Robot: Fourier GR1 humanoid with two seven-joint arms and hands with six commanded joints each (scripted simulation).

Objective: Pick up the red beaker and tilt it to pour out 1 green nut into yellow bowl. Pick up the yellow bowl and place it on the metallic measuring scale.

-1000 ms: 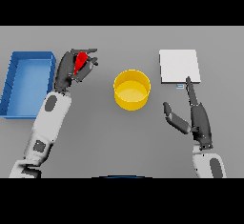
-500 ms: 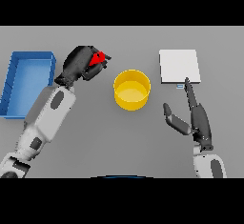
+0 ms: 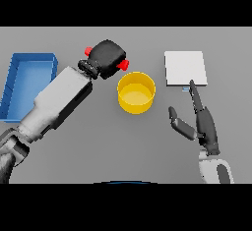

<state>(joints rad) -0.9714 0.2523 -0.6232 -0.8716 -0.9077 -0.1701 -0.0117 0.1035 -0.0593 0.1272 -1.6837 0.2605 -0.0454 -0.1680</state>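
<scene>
Head view: left hand (image 3: 108, 57) wrapped tight around red beaker (image 3: 123, 66), mouth just short of yellow bowl (image 3: 136, 92) rim — tip slowly, centred; right hand (image 3: 204, 127) splayed, idle.

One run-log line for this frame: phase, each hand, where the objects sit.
phase: pre-pour | left hand: shut on red beaker, beside yellow bowl | right hand: open, idle below scale | bowl: on table | blue tray: far left

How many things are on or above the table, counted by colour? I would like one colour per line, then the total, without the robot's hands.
Red: 1, the red beaker, held in the left hand
Yellow: 1, the yellow bowl
Blue: 1, the blue bin
White-grey: 1, the measuring scale
Total: 4
</scene>
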